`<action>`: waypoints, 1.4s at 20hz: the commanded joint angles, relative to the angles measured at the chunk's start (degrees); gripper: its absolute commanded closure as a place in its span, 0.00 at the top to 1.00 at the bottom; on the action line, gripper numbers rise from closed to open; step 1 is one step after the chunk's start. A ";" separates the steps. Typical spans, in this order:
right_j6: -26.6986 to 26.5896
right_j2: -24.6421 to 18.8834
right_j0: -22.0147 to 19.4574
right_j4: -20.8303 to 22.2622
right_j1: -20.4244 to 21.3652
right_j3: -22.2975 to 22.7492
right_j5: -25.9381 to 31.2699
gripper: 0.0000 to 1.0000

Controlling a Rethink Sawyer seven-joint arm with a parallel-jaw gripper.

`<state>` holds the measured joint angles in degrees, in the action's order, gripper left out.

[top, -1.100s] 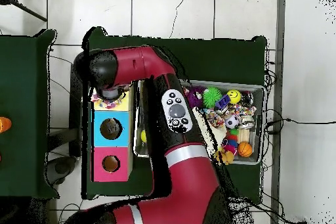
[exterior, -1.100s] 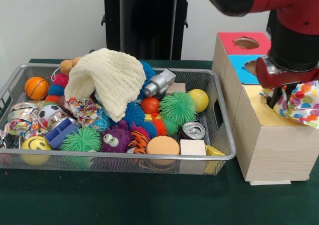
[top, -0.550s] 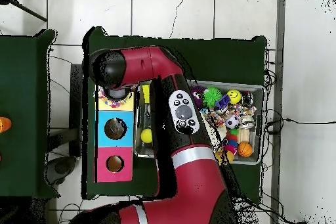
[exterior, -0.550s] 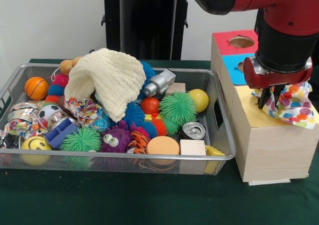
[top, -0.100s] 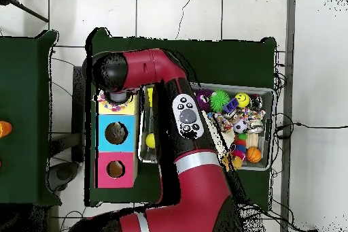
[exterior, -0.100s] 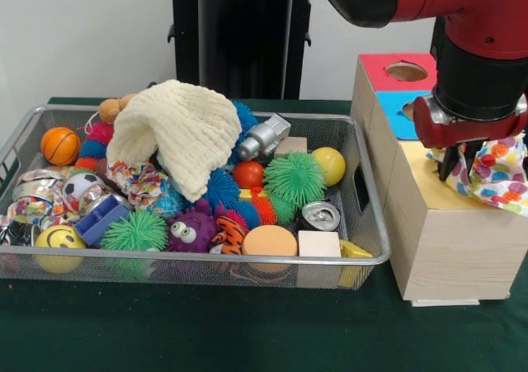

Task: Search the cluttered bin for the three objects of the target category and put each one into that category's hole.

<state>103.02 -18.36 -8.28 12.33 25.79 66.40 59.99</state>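
Gripper [exterior, -0.100s: 456, 164] over the yellow part of wooden box [exterior, -0.100s: 450, 240], jaws pinching dotted cloth [exterior, -0.100s: 495, 174].
Front: cloth hangs on box top, right of wire bin [exterior, -0.100s: 363, 223] w/ cream knit cloth [exterior, -0.100s: 181, 133], green spiky ball [exterior, -0.100s: 294, 178], can [exterior, -0.100s: 320, 216]. Overhead: arm [top, -0.100s: 153, 66] covers yellow section; blue hole [top, -0.100s: 115, 133] and pink hole [top, -0.100s: 115, 169] are open; bin on green tabletop [top, -0.100s: 224, 59].

The bin [exterior, -0.100s: 369, 223] holds two green spiky balls [exterior, -0.100s: 294, 178], one basketball [exterior, -0.100s: 60, 145], one smiley ball [exterior, -0.100s: 58, 239], one yellow ball [exterior, -0.100s: 329, 165], one can [exterior, -0.100s: 319, 216] and one knitted cloth [exterior, -0.100s: 183, 129], beside one three-coloured box [exterior, -0.100s: 445, 240].
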 commanded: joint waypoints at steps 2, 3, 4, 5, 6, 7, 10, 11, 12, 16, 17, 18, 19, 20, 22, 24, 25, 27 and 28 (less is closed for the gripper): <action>17.35 6.12 -0.16 3.16 -12.39 5.06 -20.02 0.00; 17.26 6.33 -0.03 2.89 -12.59 5.12 -20.31 0.00; 17.15 6.68 0.17 2.91 -12.99 4.88 -21.09 0.00; 17.38 7.20 0.60 2.94 -13.27 4.85 -21.95 0.00; 17.21 7.58 0.85 2.90 -13.55 4.82 -22.78 0.00; 16.99 7.88 1.05 2.80 -13.89 4.57 -22.96 0.00; 16.39 8.45 1.46 2.15 -14.89 4.18 -23.48 0.00; 16.32 8.37 1.43 1.51 -15.33 4.09 -23.11 0.00; 16.04 8.41 1.54 1.09 -15.88 3.79 -22.69 0.00; 17.39 9.34 2.54 -0.24 -18.47 3.12 -25.74 0.00; 17.73 9.55 2.75 -0.73 -18.59 3.39 -26.48 0.00; 17.91 9.92 3.08 -0.94 -18.45 3.68 -26.86 0.00; 18.08 10.28 3.42 -1.16 -18.31 3.97 -27.24 0.00; 17.44 9.99 3.18 -1.91 -18.22 4.44 -27.09 0.00; 17.59 10.47 3.51 -2.82 -17.97 5.07 -27.41 0.00; 18.79 11.86 4.55 -3.36 -17.35 5.51 -26.38 0.00; 19.13 12.60 5.07 -3.47 -16.68 5.99 -25.71 0.00; 17.55 13.14 5.30 -3.95 -14.38 7.71 -23.07 0.00; 16.28 13.30 5.32 -4.05 -12.92 8.63 -21.60 0.00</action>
<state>103.47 -8.36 -2.72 3.85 25.08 65.90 56.70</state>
